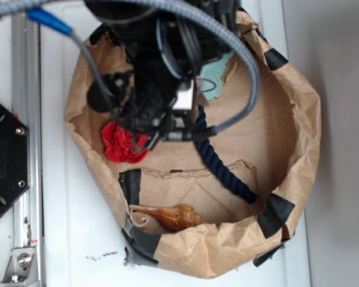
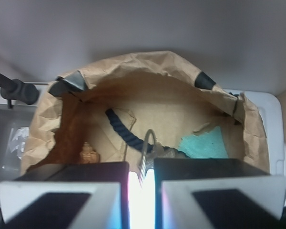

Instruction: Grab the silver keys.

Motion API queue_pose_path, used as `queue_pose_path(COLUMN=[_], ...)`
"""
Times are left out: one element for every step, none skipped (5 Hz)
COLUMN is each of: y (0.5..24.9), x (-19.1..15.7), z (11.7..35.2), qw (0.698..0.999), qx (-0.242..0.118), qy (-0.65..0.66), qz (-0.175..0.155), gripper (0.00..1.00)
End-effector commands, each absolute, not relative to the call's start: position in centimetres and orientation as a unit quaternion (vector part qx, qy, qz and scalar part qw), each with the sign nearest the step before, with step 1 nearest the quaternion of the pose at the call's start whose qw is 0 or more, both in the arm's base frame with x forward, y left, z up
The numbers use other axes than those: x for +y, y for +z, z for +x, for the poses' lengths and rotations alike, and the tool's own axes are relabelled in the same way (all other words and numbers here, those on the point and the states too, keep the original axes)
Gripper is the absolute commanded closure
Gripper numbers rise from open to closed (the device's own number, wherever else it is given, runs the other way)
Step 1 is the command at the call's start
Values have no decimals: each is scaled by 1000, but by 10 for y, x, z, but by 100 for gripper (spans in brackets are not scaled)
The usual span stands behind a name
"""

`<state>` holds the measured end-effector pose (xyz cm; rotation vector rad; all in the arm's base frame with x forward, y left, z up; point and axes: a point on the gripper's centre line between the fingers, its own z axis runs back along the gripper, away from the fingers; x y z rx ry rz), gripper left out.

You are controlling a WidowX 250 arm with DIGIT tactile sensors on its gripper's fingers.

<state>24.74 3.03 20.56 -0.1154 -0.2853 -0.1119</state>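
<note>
In the wrist view the silver keys (image 2: 145, 161) show as a serrated metal blade with a thin wire ring rising above it. The blade sits in the narrow gap between my two black fingers (image 2: 86, 174). My gripper (image 2: 141, 168) is shut on the keys, its jaws almost together around the blade. In the exterior view the gripper (image 1: 167, 128) hangs over the left middle of the brown paper bin (image 1: 299, 137), and the arm hides the keys there.
A red flower (image 1: 122, 143) lies just left of the gripper. A navy rope (image 1: 224, 161) runs from under it toward the front right. A brown seashell (image 1: 170, 216) rests at the front wall. A teal cloth (image 1: 218, 75) lies at the back. Crumpled paper walls ring everything.
</note>
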Motion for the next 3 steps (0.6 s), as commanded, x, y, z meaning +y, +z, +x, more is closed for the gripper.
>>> queue_pose_path(y=[212,209,207], x=[26,27,26], z=[251,253,255], qw=[988,989,990], qx=[-139,-128,-127], qy=[-54,-64,-51], qz=[-36,-37,-18], gripper=[100,100,100])
